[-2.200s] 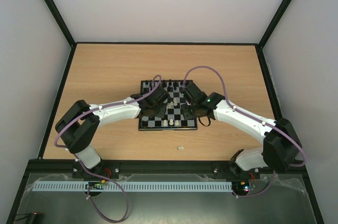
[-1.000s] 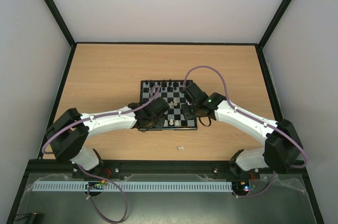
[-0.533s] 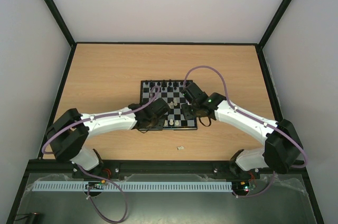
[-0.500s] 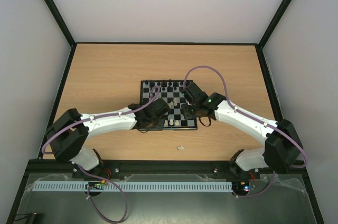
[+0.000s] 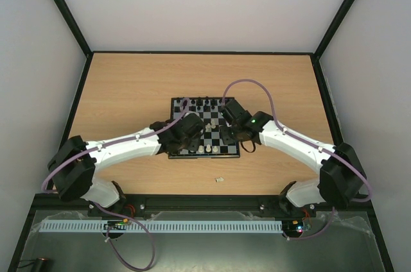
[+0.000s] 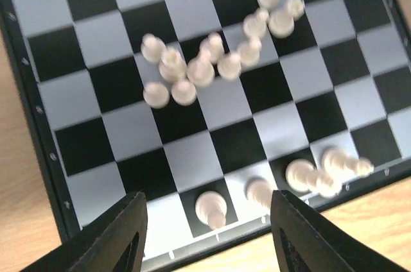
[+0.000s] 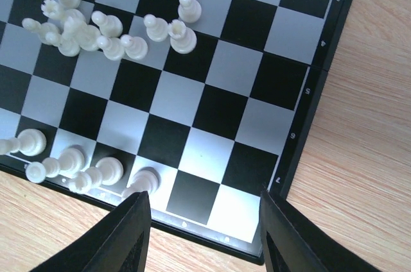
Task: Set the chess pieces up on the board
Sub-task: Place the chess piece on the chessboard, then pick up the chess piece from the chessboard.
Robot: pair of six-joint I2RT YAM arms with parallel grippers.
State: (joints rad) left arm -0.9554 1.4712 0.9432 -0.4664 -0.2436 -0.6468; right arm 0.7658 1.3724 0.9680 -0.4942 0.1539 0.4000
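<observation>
Over board (image 7: pixel 218 111), L gripper (image 6: pixel 207 204) & R gripper (image 7: pixel 203 203) gape empty; wrist cams alone resolve pieces (image 7: pixel 182 40).

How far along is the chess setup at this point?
Done: four or so white pieces stand along the board's near edge row; black pieces line part of the far row. In hand: nothing. The left gripper is open around one edge-row piece; the right gripper is open and empty. Left: the white cluster mid-board needs sorting, and a small pale object lies off the board on the table.
</observation>
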